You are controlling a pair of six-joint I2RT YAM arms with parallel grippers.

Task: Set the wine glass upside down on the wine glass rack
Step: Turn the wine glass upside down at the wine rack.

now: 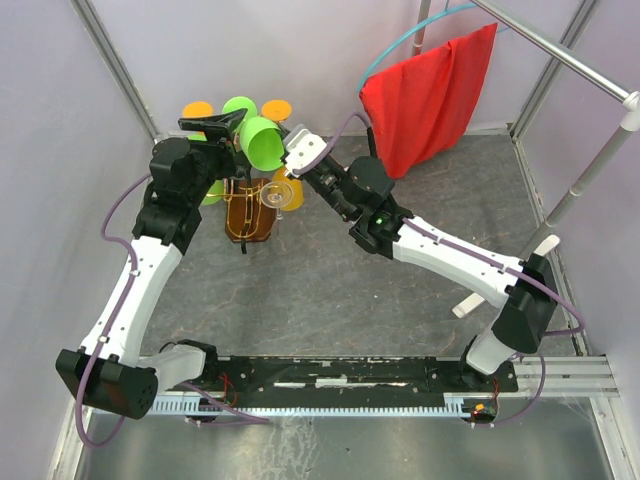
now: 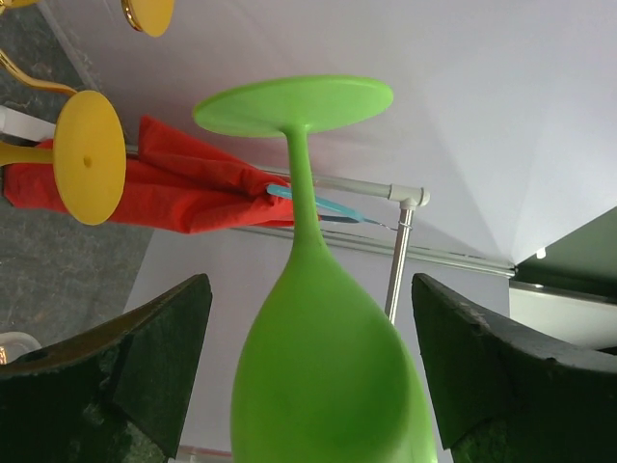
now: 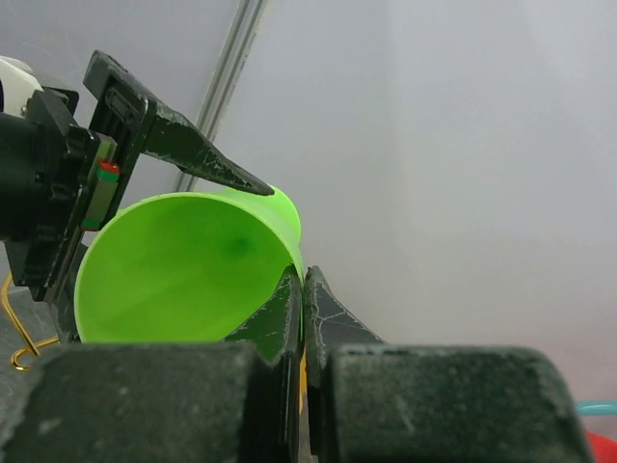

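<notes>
Red cloth [image 1: 430, 95] hangs from a metal rail [image 1: 560, 45] in the upper right of the overhead view, close beside the right arm. At upper centre-left stands the wine glass rack [image 1: 250, 215], with orange glasses [image 1: 198, 108] on its wire arms crowding in close beside the grippers. The wine glass [image 2: 328, 386] is just above the rack in that frame, tilted, with its open mouth turned towards the right arm. It is bright green, opaque and smooth, with a thin stem and a flat round foot. The right gripper [image 3: 303, 280] pinches the rim, jaws closed on the thin wall. The left gripper [image 2: 310, 285] straddles the bowl, jaws wide, with gaps on both sides.
</notes>
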